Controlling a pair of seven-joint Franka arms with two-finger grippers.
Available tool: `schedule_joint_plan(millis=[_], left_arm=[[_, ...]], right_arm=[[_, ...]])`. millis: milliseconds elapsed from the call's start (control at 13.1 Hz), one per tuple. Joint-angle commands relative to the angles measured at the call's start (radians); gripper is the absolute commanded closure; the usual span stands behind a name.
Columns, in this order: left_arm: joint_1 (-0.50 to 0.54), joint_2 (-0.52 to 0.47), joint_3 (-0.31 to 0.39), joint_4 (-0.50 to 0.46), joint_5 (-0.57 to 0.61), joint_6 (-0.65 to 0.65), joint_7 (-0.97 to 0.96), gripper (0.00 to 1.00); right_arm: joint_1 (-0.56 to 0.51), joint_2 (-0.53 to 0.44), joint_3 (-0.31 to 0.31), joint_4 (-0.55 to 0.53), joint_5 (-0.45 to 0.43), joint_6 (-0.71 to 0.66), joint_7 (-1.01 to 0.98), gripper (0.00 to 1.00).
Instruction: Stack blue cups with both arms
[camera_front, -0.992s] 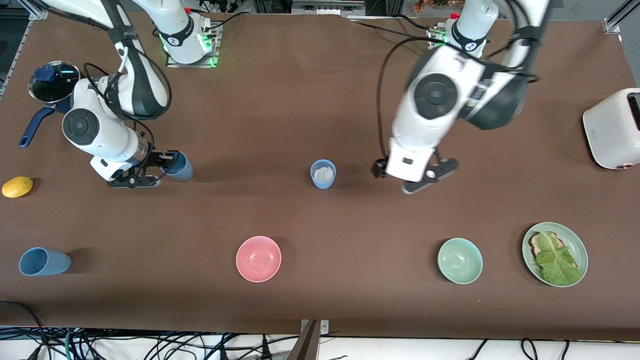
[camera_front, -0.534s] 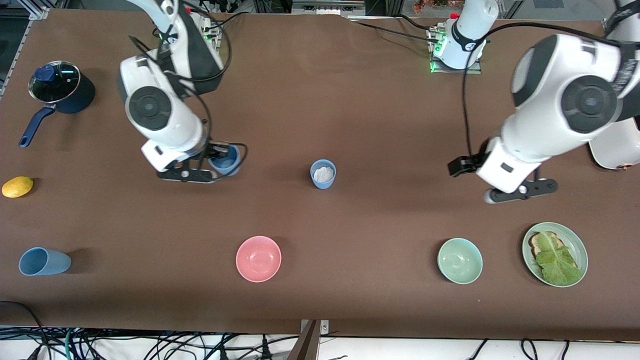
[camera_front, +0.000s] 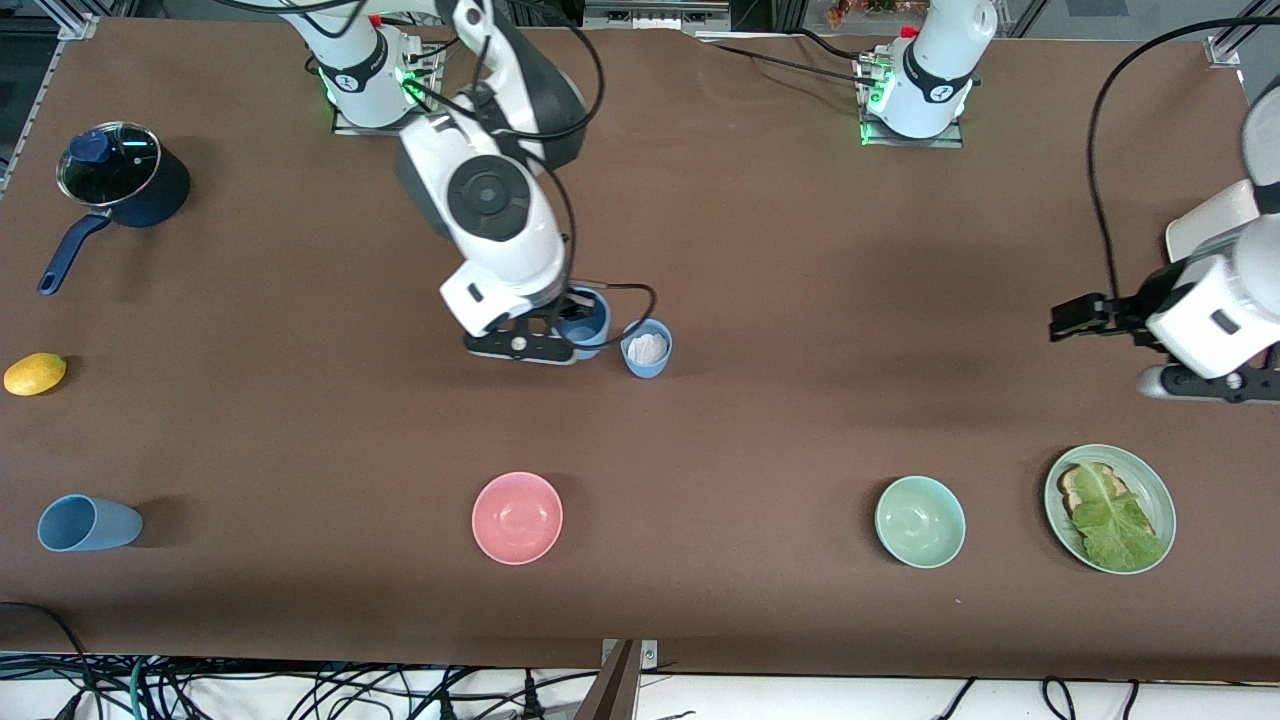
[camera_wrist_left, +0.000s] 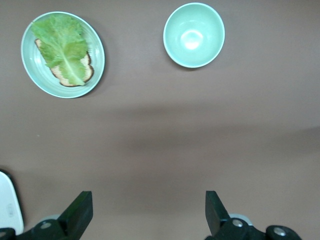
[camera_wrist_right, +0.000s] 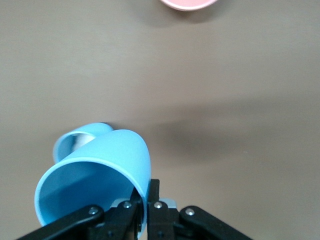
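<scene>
Nothing stacked yet. Nearest the front cam, 3rd cup (camera_front: 88, 523) is lying on its side on the desk (camera_front: 760, 420), well apart from both arms' fingers, untouched. Mid-desk, target cup (camera_front: 647, 348) is standing upright w/ white stuff inside. R gripper (camera_front: 556, 335) is hanging just beside it, fingers pinching the wall of held cup (camera_wrist_right: 97, 175), rim up; needs shifting over target, then lowering in. L gripper (camera_wrist_left: 149, 212) is still moving off w/ fingers spread, holding nothing, over bare desk at its own end.
</scene>
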Motion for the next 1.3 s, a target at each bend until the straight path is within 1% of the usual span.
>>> schedule_joint_plan(millis=[0, 229, 458, 687, 763, 916, 1145, 1221], left_arm=[[0.037, -0.015, -0.021, 0.005, -0.008, -0.037, 0.083, 0.0], [0.042, -0.037, -0.019, 0.007, -0.016, -0.071, 0.095, 0.0], [0.019, -0.06, -0.019, 0.007, -0.019, -0.074, 0.061, 0.0], [-0.006, -0.112, -0.001, -0.004, -0.013, -0.071, 0.058, 0.0], [-0.012, -0.144, 0.001, -0.028, -0.008, -0.07, 0.049, 0.0], [-0.02, -0.224, 0.005, -0.133, -0.007, -0.035, 0.025, 0.0], [-0.093, -0.276, 0.09, -0.205, -0.008, 0.005, 0.024, 0.0], [-0.099, -0.288, 0.097, -0.225, -0.008, 0.018, 0.024, 0.0]], right_arm=[[0.025, 0.125, -0.01, 0.183, 0.015, -0.039, 0.059, 1.0], [0.05, 0.136, -0.01, 0.183, 0.015, -0.029, 0.062, 1.0], [0.057, 0.142, -0.009, 0.181, 0.018, -0.029, 0.066, 1.0], [0.068, 0.152, -0.01, 0.177, 0.032, -0.028, 0.088, 1.0], [0.068, 0.154, -0.01, 0.178, 0.032, -0.019, 0.088, 1.0], [0.068, 0.165, -0.01, 0.178, 0.032, -0.011, 0.088, 1.0], [0.068, 0.175, -0.01, 0.178, 0.032, 0.016, 0.09, 1.0], [0.07, 0.177, -0.009, 0.178, 0.033, 0.023, 0.09, 1.0]])
